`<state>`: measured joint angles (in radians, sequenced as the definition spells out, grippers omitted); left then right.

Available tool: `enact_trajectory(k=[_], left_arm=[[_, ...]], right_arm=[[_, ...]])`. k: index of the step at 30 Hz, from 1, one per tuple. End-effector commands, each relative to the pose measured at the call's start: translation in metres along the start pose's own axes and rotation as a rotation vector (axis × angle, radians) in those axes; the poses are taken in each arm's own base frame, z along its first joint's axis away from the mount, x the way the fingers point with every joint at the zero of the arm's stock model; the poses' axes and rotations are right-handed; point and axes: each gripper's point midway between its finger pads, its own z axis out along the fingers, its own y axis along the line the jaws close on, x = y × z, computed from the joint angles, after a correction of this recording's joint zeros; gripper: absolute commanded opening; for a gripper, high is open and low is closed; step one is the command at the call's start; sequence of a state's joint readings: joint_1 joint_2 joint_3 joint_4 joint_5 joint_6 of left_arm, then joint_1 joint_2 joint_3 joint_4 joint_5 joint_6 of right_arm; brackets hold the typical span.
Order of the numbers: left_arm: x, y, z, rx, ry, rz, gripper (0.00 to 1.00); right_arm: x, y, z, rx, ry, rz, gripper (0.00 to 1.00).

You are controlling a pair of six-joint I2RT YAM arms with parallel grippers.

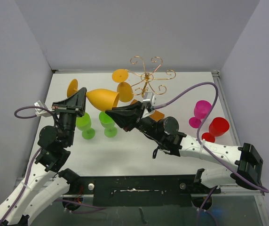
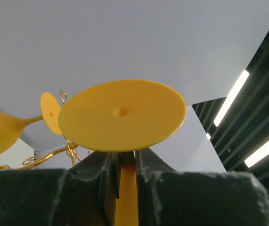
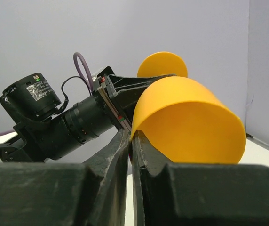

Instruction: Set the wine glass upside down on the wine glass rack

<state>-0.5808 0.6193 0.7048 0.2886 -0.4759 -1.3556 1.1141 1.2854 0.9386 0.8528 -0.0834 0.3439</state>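
An orange wine glass (image 1: 102,98) hangs on its side above the table, held at both ends. My left gripper (image 1: 82,94) is shut on its stem (image 2: 125,188), just behind the round foot (image 2: 122,115). My right gripper (image 1: 108,113) pinches the rim of the bowl (image 3: 191,122), with the thin wall caught between its fingertips (image 3: 131,136). The wine glass rack (image 1: 148,77), gold wire scrolls on a wooden base (image 1: 156,115), stands behind and to the right. A second orange glass (image 1: 123,84) hangs on it, also seen in the left wrist view (image 2: 3,132).
Two green glasses (image 1: 84,125) (image 1: 108,123) stand upright under the held glass. A magenta glass (image 1: 200,113) and a red glass (image 1: 217,128) stand at the right. Grey walls enclose the white table (image 1: 181,89) on three sides.
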Motion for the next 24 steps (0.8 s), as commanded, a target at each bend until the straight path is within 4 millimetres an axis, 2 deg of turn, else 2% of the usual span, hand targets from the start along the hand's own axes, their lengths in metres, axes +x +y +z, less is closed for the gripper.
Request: enact_trajectory(k=[1, 5, 8, 10, 15, 16, 18, 22, 24], left_arm=[[-0.002, -0.007, 0.002, 0.044, -0.014, 0.044, 0.00], [-0.003, -0.005, 0.001, 0.052, -0.020, 0.110, 0.00], [-0.005, -0.007, 0.000, 0.074, -0.027, 0.195, 0.00], [-0.006, -0.007, -0.001, 0.082, -0.029, 0.257, 0.00], [0.003, -0.015, -0.006, 0.159, 0.036, 0.510, 0.00], [0.006, -0.016, -0.006, 0.165, 0.056, 0.569, 0.00], [0.010, -0.018, -0.006, 0.179, 0.092, 0.672, 0.00], [0.019, -0.021, -0.009, 0.259, 0.144, 0.865, 0.00], [0.023, -0.016, -0.008, 0.257, 0.180, 0.953, 0.00]], right_arm=[[-0.017, 0.016, -0.006, -0.037, -0.023, 0.052, 0.12], [-0.016, 0.011, -0.012, 0.007, 0.004, 0.072, 0.29], [-0.015, 0.001, -0.021, 0.072, 0.037, 0.122, 0.54], [-0.018, -0.005, -0.028, 0.103, 0.068, 0.146, 0.62], [-0.031, -0.016, -0.047, 0.161, 0.177, 0.151, 0.69], [-0.026, -0.023, -0.053, 0.209, 0.236, 0.137, 0.70], [-0.036, -0.034, -0.059, 0.297, 0.261, 0.115, 0.72], [-0.056, -0.047, -0.062, 0.383, 0.256, 0.083, 0.74], [-0.061, -0.050, -0.059, 0.406, 0.268, 0.098, 0.75]])
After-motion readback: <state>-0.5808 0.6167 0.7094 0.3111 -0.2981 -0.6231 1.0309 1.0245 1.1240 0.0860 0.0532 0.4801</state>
